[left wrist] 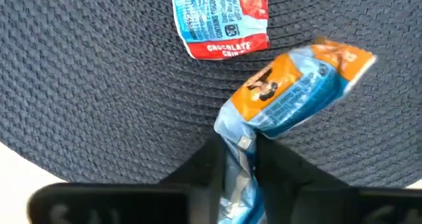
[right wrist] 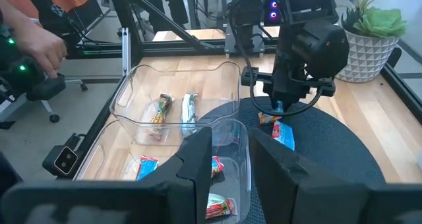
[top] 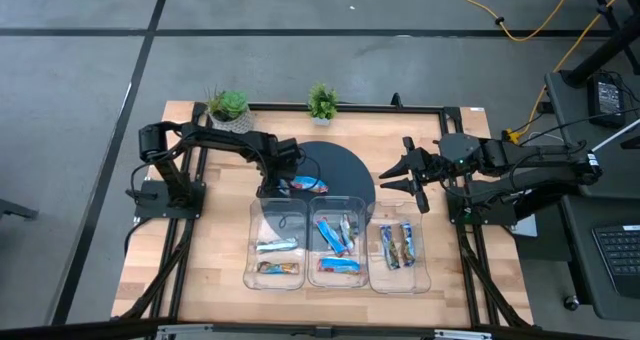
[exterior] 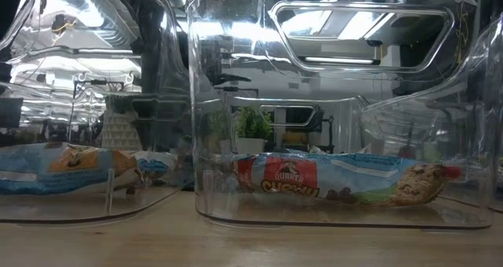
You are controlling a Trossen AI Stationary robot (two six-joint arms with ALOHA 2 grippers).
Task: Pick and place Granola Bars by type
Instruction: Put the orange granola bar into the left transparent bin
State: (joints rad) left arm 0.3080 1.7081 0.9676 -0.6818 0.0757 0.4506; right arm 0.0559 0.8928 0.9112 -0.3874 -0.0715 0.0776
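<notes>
Item: Granola Bars; one orange-and-blue bar [left wrist: 297, 85] pinched by its wrapper end in the left claw [left wrist: 239, 159] above the dark round mat [top: 345, 170]; one blue bar [left wrist: 221, 18] left on the mat; we count seven sorted in three clear trays [top: 255, 215]; right claw [top: 400, 175] partly open, empty, waiting beside the mat; we judge sorting nearly done.

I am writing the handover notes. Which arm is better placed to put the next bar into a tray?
The left. Its left gripper is shut on an orange-and-blue bar just above the dark round mat, beside the clear trays. The right gripper hangs open and empty at the mat's right edge.
</notes>
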